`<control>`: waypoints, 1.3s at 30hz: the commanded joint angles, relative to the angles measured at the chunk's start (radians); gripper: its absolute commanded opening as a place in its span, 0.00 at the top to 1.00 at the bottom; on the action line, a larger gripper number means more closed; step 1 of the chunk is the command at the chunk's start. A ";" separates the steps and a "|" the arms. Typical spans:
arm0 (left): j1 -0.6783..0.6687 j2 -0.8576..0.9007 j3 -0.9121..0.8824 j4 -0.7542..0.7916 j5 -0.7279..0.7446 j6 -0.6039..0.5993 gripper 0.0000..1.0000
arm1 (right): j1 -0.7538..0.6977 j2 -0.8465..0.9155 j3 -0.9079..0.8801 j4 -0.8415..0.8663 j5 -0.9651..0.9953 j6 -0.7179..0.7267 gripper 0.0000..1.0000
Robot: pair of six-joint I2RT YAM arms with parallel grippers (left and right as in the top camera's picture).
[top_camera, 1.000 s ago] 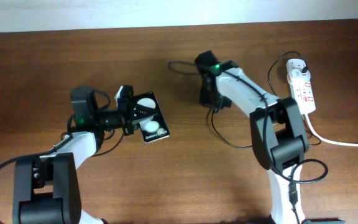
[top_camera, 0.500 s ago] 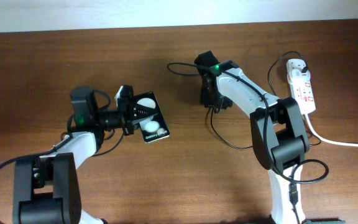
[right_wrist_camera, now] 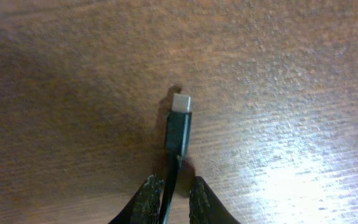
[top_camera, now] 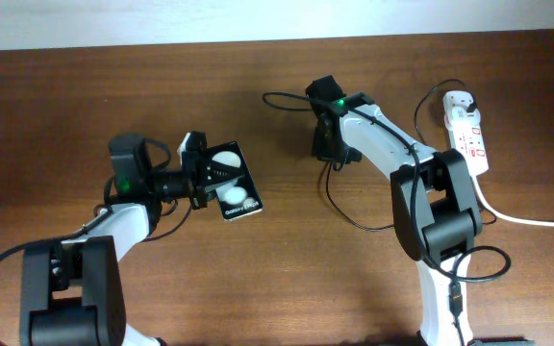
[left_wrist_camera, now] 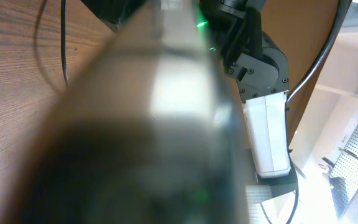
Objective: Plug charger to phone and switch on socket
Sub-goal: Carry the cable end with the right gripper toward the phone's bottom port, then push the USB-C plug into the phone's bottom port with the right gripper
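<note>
My left gripper [top_camera: 198, 174] is shut on the left edge of the phone [top_camera: 231, 183], a black slab with two white round marks, and holds it tilted. In the left wrist view the phone [left_wrist_camera: 135, 124] is a close blur that hides the jaws. My right gripper [top_camera: 331, 146] points down at the table's middle, closing on the charger [top_camera: 339, 207], a thin black cable. In the right wrist view the charger's connector [right_wrist_camera: 180, 103] sticks out past the fingertips [right_wrist_camera: 171, 198], just above the wood. The socket [top_camera: 468, 133], a white power strip, lies at the far right.
The charger's slack loops behind my right arm [top_camera: 275, 96] and in front of it on the table. The socket's thick white cord [top_camera: 527, 220] runs off to the right edge. The table's back edge meets a white wall.
My right gripper has shifted slightly to the right with the charger. The left arm and the phone have not moved.
</note>
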 commanded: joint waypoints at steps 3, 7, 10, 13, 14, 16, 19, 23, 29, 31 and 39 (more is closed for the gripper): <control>0.003 0.000 0.016 0.004 0.030 -0.003 1.00 | -0.005 0.041 -0.035 -0.035 -0.011 -0.001 0.91; 0.003 0.000 0.016 0.004 0.030 -0.003 1.00 | -0.006 0.039 -0.034 -0.033 -0.020 -0.014 0.96; 0.003 0.000 0.016 0.004 0.030 -0.003 1.00 | -0.007 -0.033 -0.009 -0.090 -0.110 -0.129 0.96; 0.004 0.000 0.016 0.004 0.032 -0.003 1.00 | -0.008 -0.224 -0.009 -0.186 -0.202 -0.177 0.96; 0.004 0.000 0.016 0.016 0.039 -0.002 1.00 | -0.007 -0.296 -0.009 -0.227 -0.237 -0.177 0.96; 0.004 0.000 0.016 0.034 0.043 -0.002 1.00 | -0.007 -0.435 -0.009 -0.311 -0.281 -0.177 0.96; 0.004 0.000 0.016 0.104 0.071 -0.002 1.00 | -0.005 -0.599 -0.009 -0.419 -0.390 -0.229 0.96; 0.004 0.000 0.016 0.123 0.070 -0.002 1.00 | 0.032 -0.749 -0.010 -0.547 -0.425 -0.233 0.96; 0.004 0.000 0.016 0.205 0.032 0.001 1.00 | 0.303 -0.917 -0.071 -0.473 -0.521 -0.167 0.96; 0.004 0.000 0.016 0.232 -0.005 0.000 1.00 | 0.382 -0.928 -0.171 -0.327 -0.510 -0.059 0.96; 0.004 -0.001 0.016 0.364 -0.050 -0.124 1.00 | 0.500 -0.919 -0.439 -0.009 -0.385 0.116 0.96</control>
